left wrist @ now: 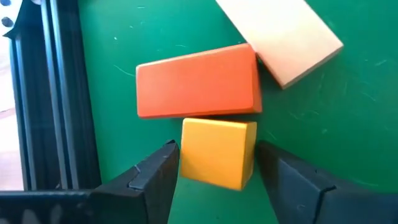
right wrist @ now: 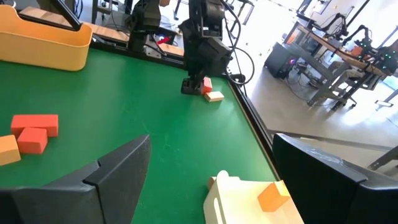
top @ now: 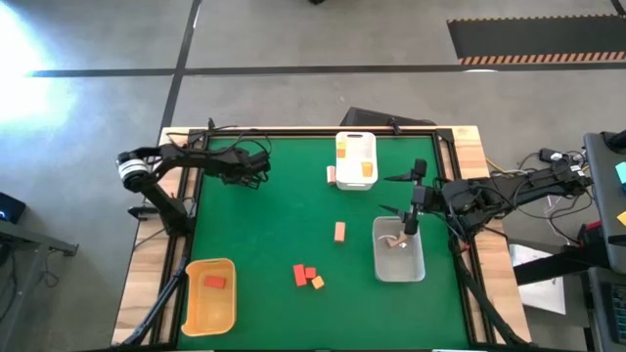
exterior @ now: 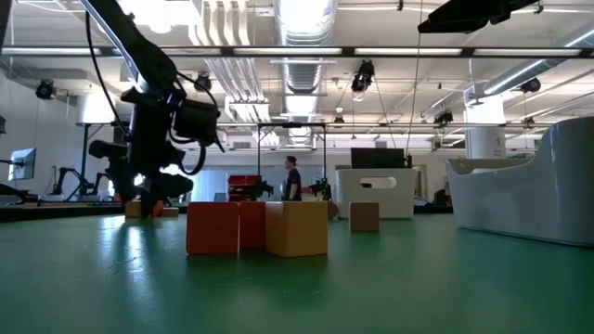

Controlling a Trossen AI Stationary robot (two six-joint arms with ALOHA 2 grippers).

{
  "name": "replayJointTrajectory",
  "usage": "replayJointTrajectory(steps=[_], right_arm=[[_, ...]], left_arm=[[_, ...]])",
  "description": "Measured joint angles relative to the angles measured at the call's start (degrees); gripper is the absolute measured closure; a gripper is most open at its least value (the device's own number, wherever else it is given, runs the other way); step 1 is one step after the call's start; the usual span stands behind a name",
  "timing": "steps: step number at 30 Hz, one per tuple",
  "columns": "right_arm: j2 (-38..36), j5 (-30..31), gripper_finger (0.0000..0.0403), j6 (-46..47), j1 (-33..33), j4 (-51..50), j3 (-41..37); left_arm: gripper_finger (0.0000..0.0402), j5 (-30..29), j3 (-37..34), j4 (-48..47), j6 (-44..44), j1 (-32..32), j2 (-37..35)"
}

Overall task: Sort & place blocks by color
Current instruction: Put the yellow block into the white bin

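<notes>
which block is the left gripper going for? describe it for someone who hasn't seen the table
Far left corner of the green table: the left gripper stands over three touching blocks. It's the yellow cube between the open fingers, beside a red bar and a tan bar.

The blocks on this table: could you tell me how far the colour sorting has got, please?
Done: one red block lies in the yellow tray, orange-yellow ones in the white tray. In hand: the left gripper is open around a yellow cube. Left: the three loose blocks mid-table and others.
</notes>
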Motion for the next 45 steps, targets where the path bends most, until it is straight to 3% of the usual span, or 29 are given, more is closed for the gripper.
replayJointTrajectory(steps=[6,12,18,21,25,27,30,34,40,45], right_arm=[[0.00,0.00,0.0077,-0.02,0.00,0.00,0.00],[0.00,0.00,0.0077,-0.07,0.00,-0.02,0.00],[0.90,-0.05,0.0077,-1.27,0.00,1.55,-0.09],[2.99,-0.48,0.0077,-5.08,0.00,6.95,-0.99],[7.94,-1.89,0.0077,-14.69,0.00,19.61,-3.49],[11.10,-4.22,0.0077,-19.39,0.00,27.00,-4.74],[16.78,-6.24,0.0077,-25.21,0.04,39.78,-6.58],[25.14,-6.02,0.0077,-31.34,0.04,53.43,-7.39],[36.95,-4.87,0.0077,-39.93,0.02,69.16,-5.02],[43.31,-1.92,0.0077,-45.62,-0.52,72.82,-0.47]], left_arm=[[0.0273,-0.68,0.31,-0.19,0.02,-0.07,0.21],[0.0277,1.55,0.27,-1.54,0.09,-1.80,-2.56],[0.0278,0.74,2.16,0.81,1.62,-11.36,-8.01],[0.0278,-0.99,2.46,10.62,7.84,-17.55,-12.26],[0.0278,-0.88,0.36,32.33,20.28,-23.90,-18.11],[0.0278,1.54,-1.13,43.24,25.73,-25.60,-19.96],[0.0278,10.32,-4.30,59.38,30.59,-26.86,-21.46],[0.0278,21.39,-8.52,76.19,31.04,-27.80,-21.05],[0.0278,27.99,-11.72,91.91,28.94,-29.24,-18.06],[0.0278,32.44,-11.99,98.27,27.89,-30.37,-14.66]])
